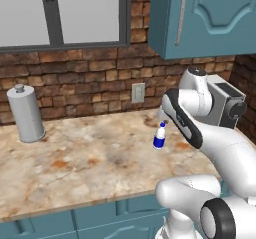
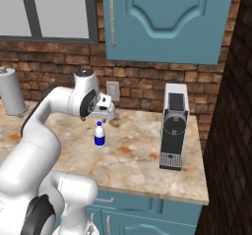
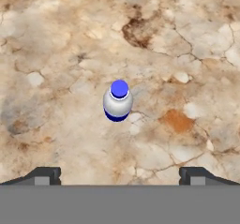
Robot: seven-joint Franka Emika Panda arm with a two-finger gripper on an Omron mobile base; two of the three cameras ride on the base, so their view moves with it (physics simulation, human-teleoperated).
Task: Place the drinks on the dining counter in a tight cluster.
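A tiny white bottle (image 1: 159, 136) (image 2: 99, 134) with a blue cap and blue band stands upright on the marbled counter (image 1: 90, 158) against the brick wall with the window. My gripper (image 2: 101, 116) hangs straight above it, pointing down. In the hand view the bottle (image 3: 117, 101) sits centred ahead of my gripper (image 3: 120, 174), whose fingertips (image 3: 44, 175) stand wide apart with nothing between them. The gripper is open and clear of the bottle. The dining counter is out of view.
A tall grey canister (image 1: 26, 114) stands at the counter's far left by the wall. A dark coffee machine (image 2: 174, 127) stands to the right of the bottle. Teal wall cabinets (image 1: 200, 18) hang overhead. A dark side wall (image 2: 231, 131) bounds the right end.
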